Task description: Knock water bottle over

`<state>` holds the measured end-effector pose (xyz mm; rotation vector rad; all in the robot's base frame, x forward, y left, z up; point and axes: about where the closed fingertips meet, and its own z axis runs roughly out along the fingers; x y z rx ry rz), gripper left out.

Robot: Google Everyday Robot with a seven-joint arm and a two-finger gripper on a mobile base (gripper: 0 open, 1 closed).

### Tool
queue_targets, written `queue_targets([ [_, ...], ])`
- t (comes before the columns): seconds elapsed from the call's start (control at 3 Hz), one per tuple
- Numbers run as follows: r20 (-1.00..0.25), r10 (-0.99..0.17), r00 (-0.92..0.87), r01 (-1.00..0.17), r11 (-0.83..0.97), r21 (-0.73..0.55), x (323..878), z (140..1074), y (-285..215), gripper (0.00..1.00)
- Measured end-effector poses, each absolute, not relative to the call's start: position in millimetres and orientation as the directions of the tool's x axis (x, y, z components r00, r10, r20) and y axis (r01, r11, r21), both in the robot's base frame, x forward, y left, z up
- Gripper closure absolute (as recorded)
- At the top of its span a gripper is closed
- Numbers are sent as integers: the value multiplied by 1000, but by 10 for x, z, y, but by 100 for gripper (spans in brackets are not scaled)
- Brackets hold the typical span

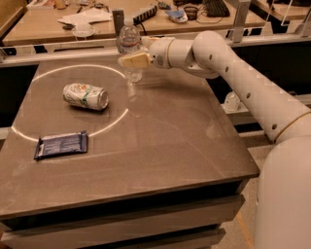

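Observation:
The water bottle [129, 44] is clear ribbed plastic with a white cap. It stands upright at the far edge of the grey table [160, 141]. My gripper [130, 61] reaches in from the right, with one tan finger [138, 60] lying across the front of the bottle's middle, touching or nearly touching it. The bottle's lower part shows below that finger.
A crushed white-green soda can [85, 96] lies on its side left of the bottle. A dark blue snack bar [61, 145] lies near the table's left front. A white light ring [73, 102] marks the tabletop. A desk with clutter [97, 14] stands behind.

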<state>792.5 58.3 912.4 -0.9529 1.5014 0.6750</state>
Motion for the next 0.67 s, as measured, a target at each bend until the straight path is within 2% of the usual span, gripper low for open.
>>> queue_targets([
  [0.33, -981, -195, 16, -875, 472, -108, 7951, 9121, 653, 49],
  [0.67, -959, -267, 96, -882, 424, -206, 7833, 9204, 604, 72],
])
